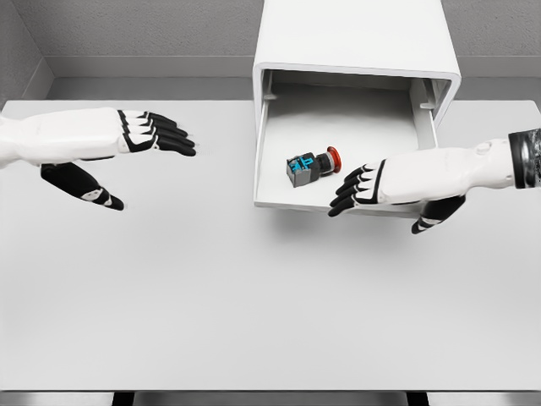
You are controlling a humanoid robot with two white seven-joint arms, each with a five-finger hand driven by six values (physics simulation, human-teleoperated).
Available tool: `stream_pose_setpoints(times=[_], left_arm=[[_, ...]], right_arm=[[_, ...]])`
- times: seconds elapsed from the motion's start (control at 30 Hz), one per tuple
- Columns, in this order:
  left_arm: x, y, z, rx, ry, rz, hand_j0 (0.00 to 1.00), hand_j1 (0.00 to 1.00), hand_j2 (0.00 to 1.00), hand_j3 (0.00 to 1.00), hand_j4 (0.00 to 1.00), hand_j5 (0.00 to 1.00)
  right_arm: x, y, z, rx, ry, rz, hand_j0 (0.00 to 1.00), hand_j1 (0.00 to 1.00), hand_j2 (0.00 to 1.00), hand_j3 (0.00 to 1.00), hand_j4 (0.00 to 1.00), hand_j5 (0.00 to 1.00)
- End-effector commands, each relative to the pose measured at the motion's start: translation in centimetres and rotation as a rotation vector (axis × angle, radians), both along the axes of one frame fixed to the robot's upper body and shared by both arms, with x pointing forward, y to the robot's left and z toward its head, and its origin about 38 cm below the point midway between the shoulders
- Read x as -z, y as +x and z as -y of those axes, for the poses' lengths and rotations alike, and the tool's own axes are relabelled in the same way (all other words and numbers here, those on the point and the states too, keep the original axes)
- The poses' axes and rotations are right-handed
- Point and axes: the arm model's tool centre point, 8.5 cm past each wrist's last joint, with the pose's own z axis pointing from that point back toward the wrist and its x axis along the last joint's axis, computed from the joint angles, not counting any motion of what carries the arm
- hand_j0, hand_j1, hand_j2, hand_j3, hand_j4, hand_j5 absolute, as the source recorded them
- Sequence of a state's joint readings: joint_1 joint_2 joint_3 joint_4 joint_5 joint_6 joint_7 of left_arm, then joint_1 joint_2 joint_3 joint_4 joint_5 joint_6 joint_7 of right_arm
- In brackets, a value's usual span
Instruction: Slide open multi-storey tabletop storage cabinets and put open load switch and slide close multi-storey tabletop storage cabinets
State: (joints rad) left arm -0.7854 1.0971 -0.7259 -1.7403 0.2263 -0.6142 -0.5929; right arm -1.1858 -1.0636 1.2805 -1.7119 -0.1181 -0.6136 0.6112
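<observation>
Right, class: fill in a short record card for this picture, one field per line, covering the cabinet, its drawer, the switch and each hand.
cabinet: white storage cabinet at the table's far edge
drawer: drawer pulled out toward the robot
switch: load switch with red button, lying inside the drawer
left hand: left hand over the table left of the cabinet, fingers spread, empty
right hand: right hand at the drawer's front right, fingers extended, holding nothing
</observation>
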Motion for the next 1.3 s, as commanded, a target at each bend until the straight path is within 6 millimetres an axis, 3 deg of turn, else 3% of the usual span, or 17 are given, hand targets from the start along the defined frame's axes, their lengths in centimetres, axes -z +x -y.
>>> stream_pose_setpoints(times=[0.0,0.17,0.27,0.3,0.37,0.53,0.6,0.9,1.17,1.27], left_arm=[[-0.3,-0.2,-0.7,-0.017,0.013,0.000,1.00,1.00,1.00,1.00,1.00,1.00],[0.3,0.0,0.4,0.003,0.017,0.022,1.00,1.00,1.00,1.00,1.00,1.00],[1.6,0.9,3.1,0.024,0.019,0.119,1.00,1.00,1.00,1.00,1.00,1.00],[3.0,0.6,2.8,0.018,0.018,0.080,1.00,1.00,1.00,1.00,1.00,1.00],[2.2,0.6,2.3,0.006,0.009,0.097,1.00,1.00,1.00,1.00,1.00,1.00],[2.9,0.4,2.0,0.000,0.008,0.075,1.00,1.00,1.00,1.00,1.00,1.00],[2.6,0.4,0.8,-0.024,0.029,0.069,1.00,1.00,1.00,1.00,1.00,1.00],[2.7,0.3,0.6,-0.035,0.023,0.073,1.00,1.00,1.00,1.00,1.00,1.00],[2.7,0.4,0.5,-0.037,0.026,0.073,1.00,1.00,1.00,1.00,1.00,1.00],[3.1,0.3,0.5,-0.040,0.026,0.063,1.00,1.00,1.00,1.00,1.00,1.00]], right_arm=[[-0.1,0.1,-0.6,-0.011,0.013,0.000,1.00,1.00,1.00,1.00,1.00,1.00],[-1.4,0.4,0.3,0.017,0.029,0.034,1.00,1.00,1.00,1.00,1.00,1.00],[-1.9,0.5,0.3,0.021,0.038,0.049,1.00,1.00,1.00,1.00,1.00,1.00],[-2.0,0.5,0.4,0.023,0.039,0.051,1.00,1.00,1.00,1.00,1.00,1.00],[-1.9,0.6,0.4,0.023,0.038,0.050,1.00,1.00,1.00,1.00,1.00,1.00],[-1.7,0.6,0.3,0.021,0.033,0.048,1.00,1.00,1.00,1.00,1.00,1.00],[-1.3,0.5,-0.2,0.008,0.039,0.039,1.00,1.00,1.00,1.00,1.00,1.00],[-0.6,0.7,-0.2,0.010,0.014,0.048,1.00,1.00,1.00,1.00,1.00,1.00],[-0.4,2.4,-0.7,0.024,0.006,0.076,1.00,1.00,1.00,1.00,1.00,1.00],[-0.5,5.3,-0.5,0.090,0.016,0.106,1.00,1.00,1.00,1.00,1.00,1.00]])
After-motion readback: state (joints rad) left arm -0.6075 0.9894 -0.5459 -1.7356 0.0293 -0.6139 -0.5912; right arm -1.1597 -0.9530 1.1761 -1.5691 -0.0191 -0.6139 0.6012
